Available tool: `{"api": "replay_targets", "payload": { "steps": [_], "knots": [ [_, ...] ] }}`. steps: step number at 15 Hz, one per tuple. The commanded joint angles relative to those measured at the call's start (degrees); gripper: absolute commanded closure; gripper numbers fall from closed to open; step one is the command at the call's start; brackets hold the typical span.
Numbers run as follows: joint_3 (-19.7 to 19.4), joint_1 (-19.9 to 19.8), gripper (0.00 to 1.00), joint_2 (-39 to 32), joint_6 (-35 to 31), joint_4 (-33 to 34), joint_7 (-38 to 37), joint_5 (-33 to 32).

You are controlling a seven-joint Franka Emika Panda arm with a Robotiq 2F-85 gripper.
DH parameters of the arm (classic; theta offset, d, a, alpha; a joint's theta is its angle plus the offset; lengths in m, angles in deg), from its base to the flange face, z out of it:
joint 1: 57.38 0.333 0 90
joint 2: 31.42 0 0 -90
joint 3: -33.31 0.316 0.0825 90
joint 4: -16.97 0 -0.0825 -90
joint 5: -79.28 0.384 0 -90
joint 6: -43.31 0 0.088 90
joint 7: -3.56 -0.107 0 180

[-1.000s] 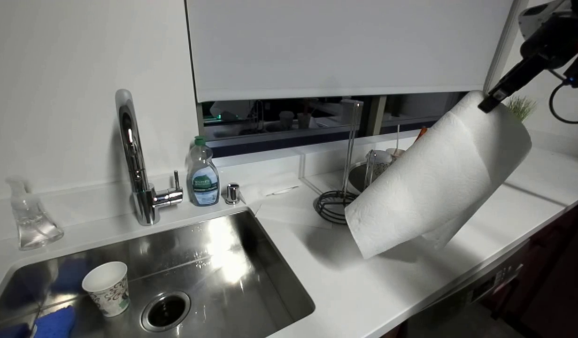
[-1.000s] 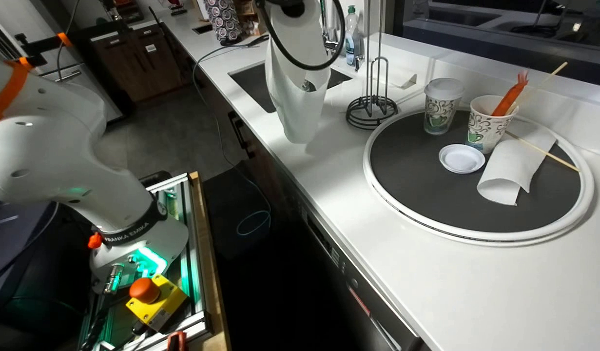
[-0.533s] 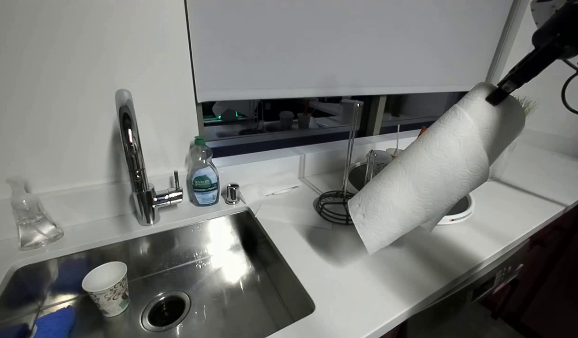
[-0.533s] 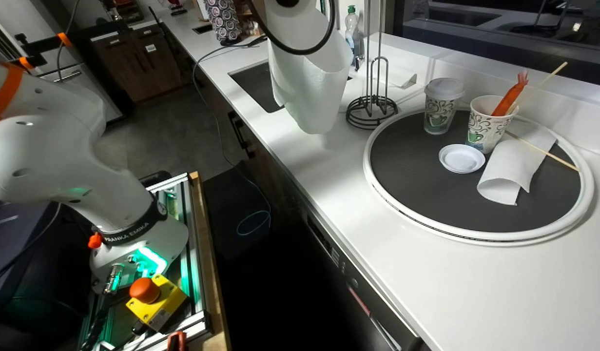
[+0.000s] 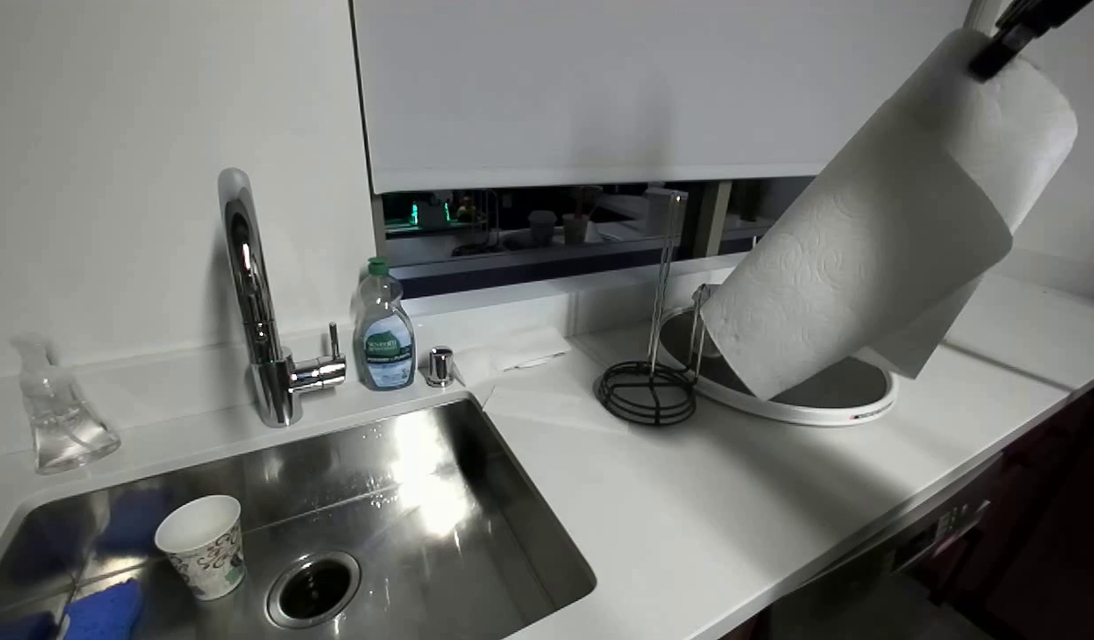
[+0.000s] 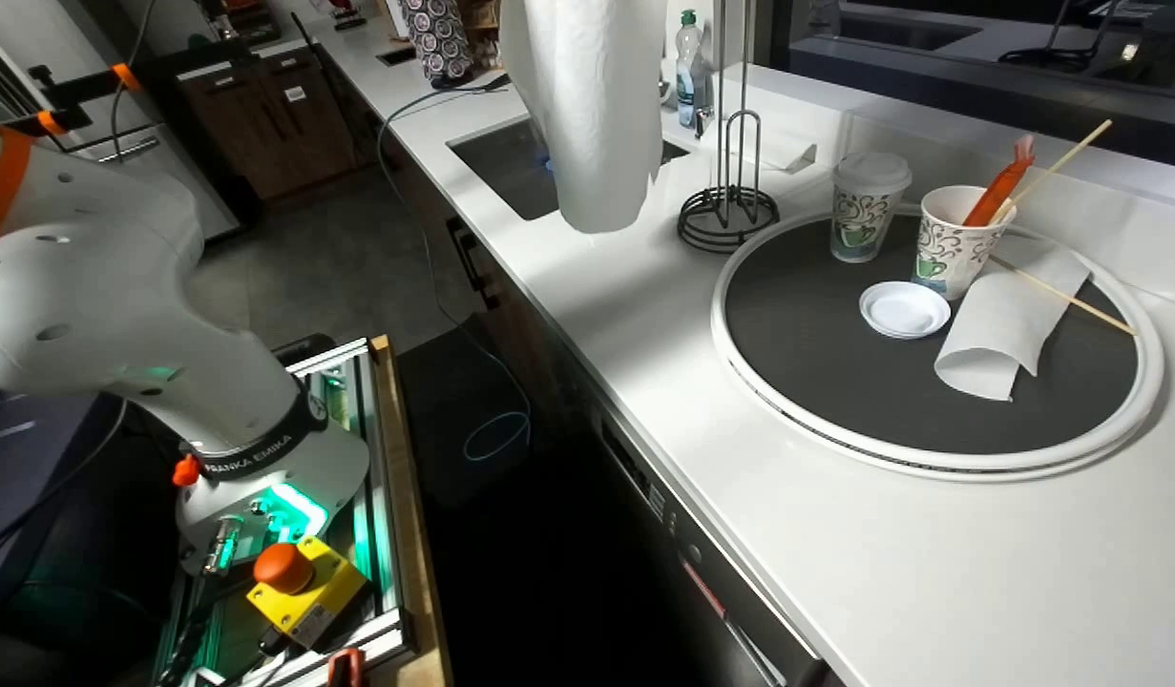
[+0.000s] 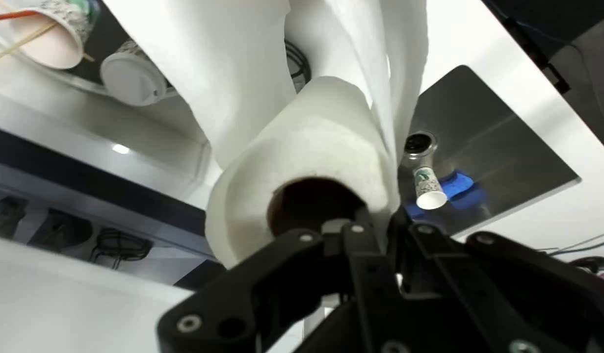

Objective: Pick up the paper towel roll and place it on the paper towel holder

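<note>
Your gripper (image 7: pixel 379 226) pinches the edge of the big white paper towel roll (image 5: pixel 853 244), with one finger at the hole in its end and one on the outside. Below it you have the long white counter (image 5: pixel 653 524). On the left in an exterior view, the shiny sink (image 5: pixel 422 573) is set down into the counter. On the right in both exterior views, the wide round dark tray (image 6: pixel 807 353) lies on the counter. Your paper towel roll is up in the air and tipped, with its top end right and its low end left in an exterior view. You can see the tall shiny tap (image 5: pixel 249 267) on the far side of the sink. The paper towel holder (image 5: pixel 650 411) stands upright, right of the sink, near the roll but apart from it. Just right of the tap is the soap bottle (image 5: pixel 387 347). One small paper cup (image 5: pixel 207 556) is in the sink on the left, with a blue sponge (image 5: pixel 107 612) near it.
</note>
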Motion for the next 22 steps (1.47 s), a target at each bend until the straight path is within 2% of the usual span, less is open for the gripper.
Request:
{"api": "replay_targets", "payload": {
  "steps": [1,3,4,7,8,11,14,16,19,22],
  "knots": [
    [1.2,3.1,0.97,-0.7,0.3,10.3,-4.4,-6.7],
    [-0.1,4.8,0.97,-1.1,-0.4,12.1,-5.7,-6.0],
    [-0.4,5.6,0.88,0.2,-0.4,10.0,-5.1,-6.0],
    [-0.8,6.1,0.88,-0.2,-0.3,11.5,-5.6,-6.0],
    [-0.9,6.1,0.97,-0.5,-0.3,11.5,-5.6,-6.0],
    [0.8,7.2,0.97,-2.0,-2.3,11.9,-8.6,-5.6],
    [2.2,8.4,0.97,-6.3,-1.2,17.0,-7.8,-9.9],
    [3.8,8.0,0.97,-10.9,1.9,22.8,-8.3,-15.5],
    [7.4,6.7,0.97,-17.3,3.3,30.8,-14.7,-25.0],
    [9.9,7.8,0.97,-23.4,6.6,38.0,-22.4,-29.3]
  ]
}}
